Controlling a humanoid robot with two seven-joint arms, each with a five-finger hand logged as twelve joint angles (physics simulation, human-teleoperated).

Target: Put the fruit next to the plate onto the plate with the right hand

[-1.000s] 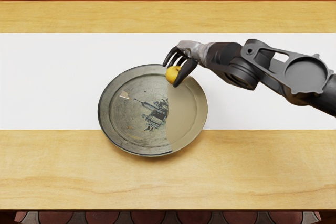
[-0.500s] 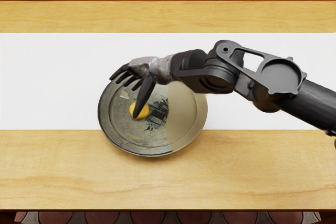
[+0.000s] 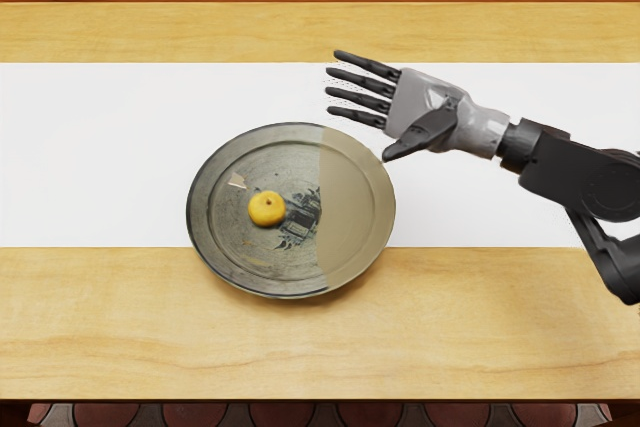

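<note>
right hand [image 3: 415,112] is in the upper right-centre of the frame, empty and wide open. four fingers [image 3: 360,79] are straight and slightly fanned, pointing toward frame left, stacked one under another in the picture. thumb [image 3: 408,142] is angled down and left, its tip just off the plate's upper right rim in the picture. looks like no contact, but height over the surface can't be read from this angle. the wrist is light grey. behind it the dark forearm [image 3: 575,172] runs right and slightly down, then bends and leaves at the right edge around mid height.

fruit [image 3: 266,209] is small, round and yellow-orange. it lies inside the plate [image 3: 355,217], a bit left of the plate's centre, just beside the dark printed pattern in the middle. the hand is clear of it, well apart, up and to the right.

the plate is round and shallow. the left part is dark grey metallic, the right part flat tan, with a straight vertical split between them. it sits centre frame, mostly on the white strip [image 3: 100,157] that crosses the worktop [image 3: 320,337] left to right. its lower rim overlaps onto the bare wood below the strip.
</note>
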